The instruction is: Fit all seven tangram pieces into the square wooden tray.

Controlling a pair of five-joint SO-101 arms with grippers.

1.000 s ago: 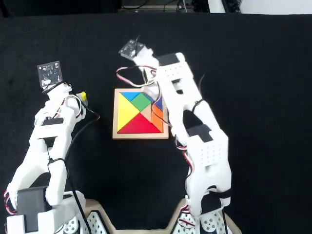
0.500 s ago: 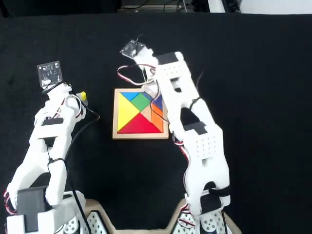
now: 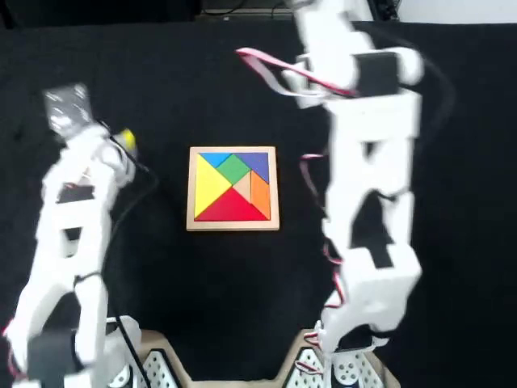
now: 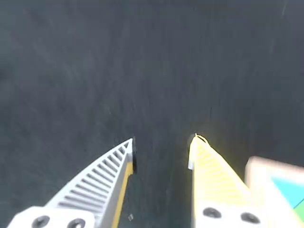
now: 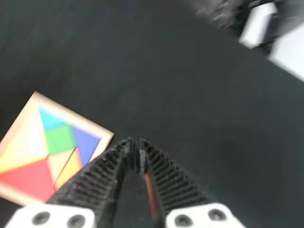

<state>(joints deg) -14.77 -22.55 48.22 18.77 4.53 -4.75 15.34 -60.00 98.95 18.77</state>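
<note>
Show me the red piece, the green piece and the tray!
red piece [image 3: 233, 208], high view, middle of the big triangle.
green piece [image 3: 234, 168], high view, its middle.
tray [image 3: 233, 226], high view, lower wooden rim.

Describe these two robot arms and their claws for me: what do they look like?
The left arm and the right arm are both built from chunky white plastic blocks joined at hinges. Red and white wires loop off the right arm. The left gripper has two tapered, ribbed fingers, one white and one yellow. The right gripper has black ribbed fingers.
</note>
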